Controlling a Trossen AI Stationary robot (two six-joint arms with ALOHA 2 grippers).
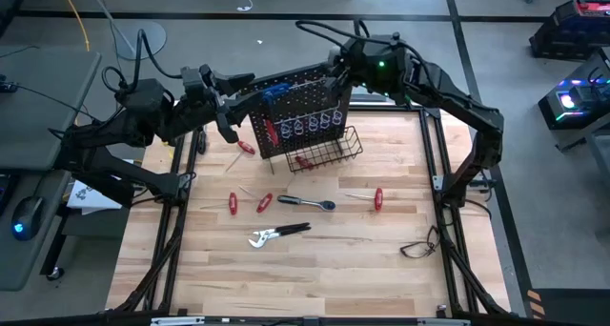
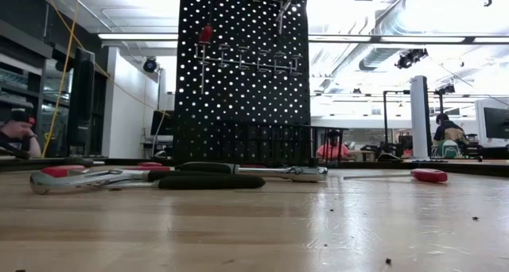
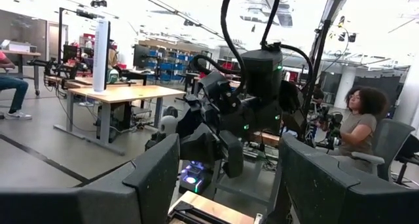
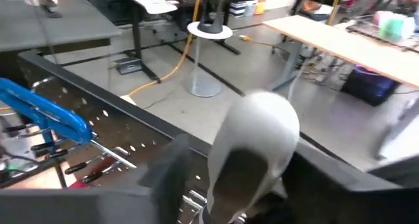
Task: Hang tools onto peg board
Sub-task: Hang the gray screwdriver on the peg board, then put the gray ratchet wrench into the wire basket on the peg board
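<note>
Wooden desk point(image 1: 315, 259) carried the black peg board point(image 1: 295, 112) upright at its far edge, wire basket point(image 1: 324, 150) in front, blue hex key point(image 4: 46, 109) on it. Red-handled screwdrivers point(image 1: 262, 203), pliers point(image 1: 276, 234) lay loose on the desk. Right gripper point(image 1: 341, 69) at the board's top, jaws' state unclear. Left gripper point(image 1: 229, 97) beside the board, jaws spread, empty.

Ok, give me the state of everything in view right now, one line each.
peg board: upright, some tools already hung on it.
wire basket: on the board, a red-handled tool inside.
pliers: lying flat on the table, not hung.
red-handled screwdriver: lying on the table.
left gripper: open, empty, beside the board.
right gripper: at the board's top edge.
</note>
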